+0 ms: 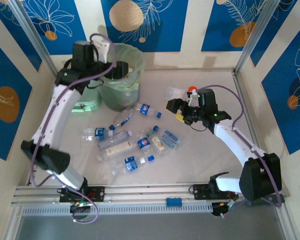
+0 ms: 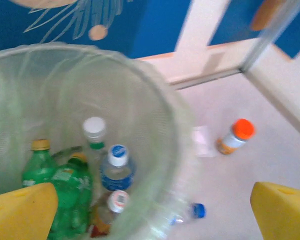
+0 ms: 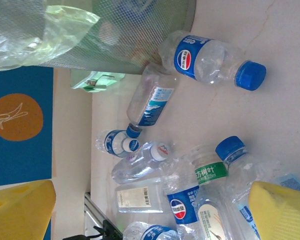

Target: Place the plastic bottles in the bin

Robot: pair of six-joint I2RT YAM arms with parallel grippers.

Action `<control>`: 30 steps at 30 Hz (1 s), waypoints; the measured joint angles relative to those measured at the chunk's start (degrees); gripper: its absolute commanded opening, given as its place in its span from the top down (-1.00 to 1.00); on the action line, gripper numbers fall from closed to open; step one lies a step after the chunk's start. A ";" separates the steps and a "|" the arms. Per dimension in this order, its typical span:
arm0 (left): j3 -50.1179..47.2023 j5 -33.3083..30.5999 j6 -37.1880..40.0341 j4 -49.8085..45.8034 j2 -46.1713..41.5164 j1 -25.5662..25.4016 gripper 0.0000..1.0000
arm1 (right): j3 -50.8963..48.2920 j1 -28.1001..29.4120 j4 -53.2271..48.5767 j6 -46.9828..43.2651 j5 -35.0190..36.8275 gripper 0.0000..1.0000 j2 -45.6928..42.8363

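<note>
The bin (image 1: 136,75), round with a pale green liner, stands at the back left. My left gripper (image 1: 110,70) hovers over its mouth, open and holding nothing; its yellow fingertips (image 2: 20,212) sit wide apart above the bin's wall (image 2: 155,115). Inside lie a green bottle (image 2: 70,195) and a blue-capped clear bottle (image 2: 117,167) among others. Several clear plastic bottles (image 1: 144,143) lie scattered mid-table. My right gripper (image 1: 176,111) hangs open above their right edge, yellow fingertips (image 3: 280,212) spread over a blue-labelled bottle (image 3: 190,200). Another blue-capped bottle (image 3: 210,60) lies near the bin (image 3: 135,35).
An orange-capped jar (image 1: 192,90) stands at the back, right of the bin. A mint green box (image 1: 87,102) sits left of the bin. A flat clear container (image 1: 117,148) with a barcode label lies among the bottles. One blue-capped bottle (image 2: 187,212) lies against the bin's base.
</note>
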 measured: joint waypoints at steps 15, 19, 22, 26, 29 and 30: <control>-47.12 0.57 -10.14 21.99 -28.96 -12.02 -0.99 | 4.48 0.50 3.04 1.40 -0.24 -0.98 5.79; -54.69 -1.16 -13.51 22.36 -32.92 -15.63 -0.98 | 4.35 0.50 4.85 2.84 0.52 -0.98 5.79; -58.66 -3.26 -15.23 20.39 -34.51 -18.49 -0.97 | 3.43 0.50 6.14 3.93 1.53 -0.98 5.57; -60.00 -7.65 -15.54 14.93 -34.60 -23.65 -0.96 | 1.49 0.48 6.82 4.83 2.91 -0.98 5.11; -60.11 -10.23 -15.28 11.30 -33.92 -27.41 -0.96 | 0.74 0.24 7.02 5.35 3.48 -0.98 4.79; -60.11 -10.91 -15.08 10.25 -33.22 -28.59 -0.96 | 0.61 0.09 7.02 5.49 3.58 -0.98 4.66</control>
